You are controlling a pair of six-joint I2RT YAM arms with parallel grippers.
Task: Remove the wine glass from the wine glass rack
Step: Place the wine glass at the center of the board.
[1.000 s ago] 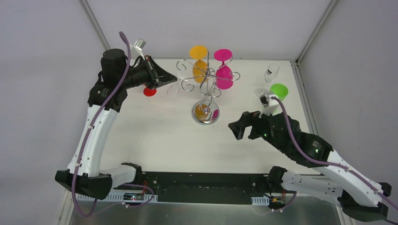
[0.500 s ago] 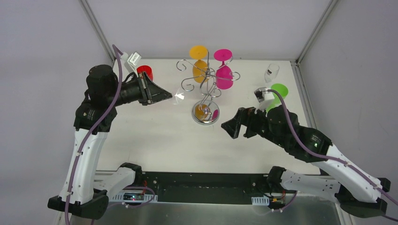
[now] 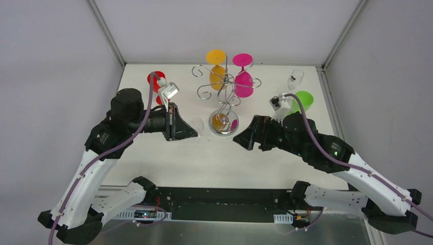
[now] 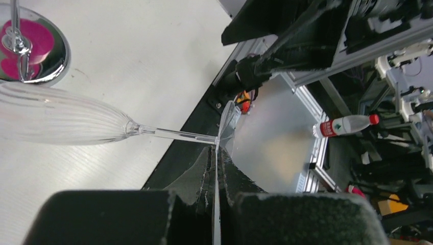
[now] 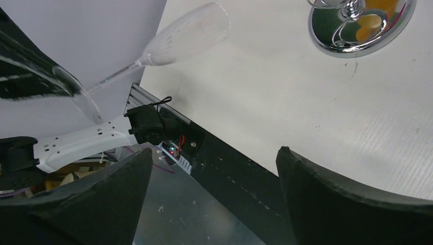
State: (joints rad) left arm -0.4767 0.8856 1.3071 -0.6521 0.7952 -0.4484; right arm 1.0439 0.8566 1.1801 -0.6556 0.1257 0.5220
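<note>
White table (image 3: 168, 163) lies beneath the clear wine glass (image 4: 61, 120), clamped only by its thin foot in the left gripper (image 4: 215, 163), so it may slip; right gripper (image 5: 210, 163) stands released.

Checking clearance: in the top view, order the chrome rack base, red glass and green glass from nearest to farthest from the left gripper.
From the left gripper:
1. chrome rack base, just to its right.
2. red glass, far-left corner.
3. green glass, right side.
</note>
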